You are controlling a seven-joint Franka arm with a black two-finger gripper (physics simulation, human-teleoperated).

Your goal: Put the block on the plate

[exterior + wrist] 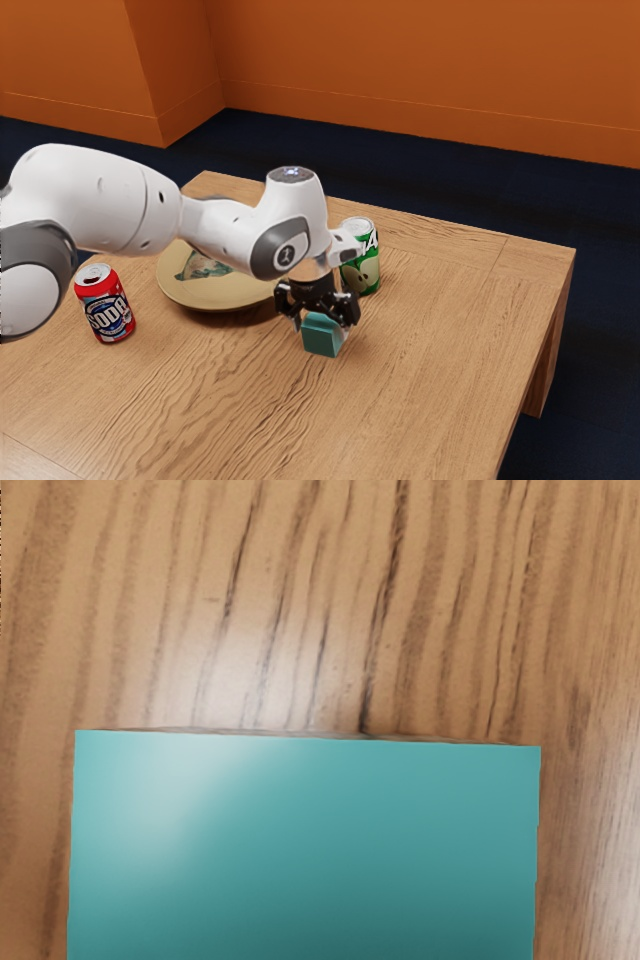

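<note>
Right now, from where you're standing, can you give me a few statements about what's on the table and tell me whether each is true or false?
1. The block is blue-green. True.
2. The red can stands beside the plate, not on it. True.
3. The block is already on the plate. False: it is off the plate, at my gripper.
4. Both cans are lying on their sides. False: the red can and the green can stand upright.
5. The table has a wood grain. True.
</note>
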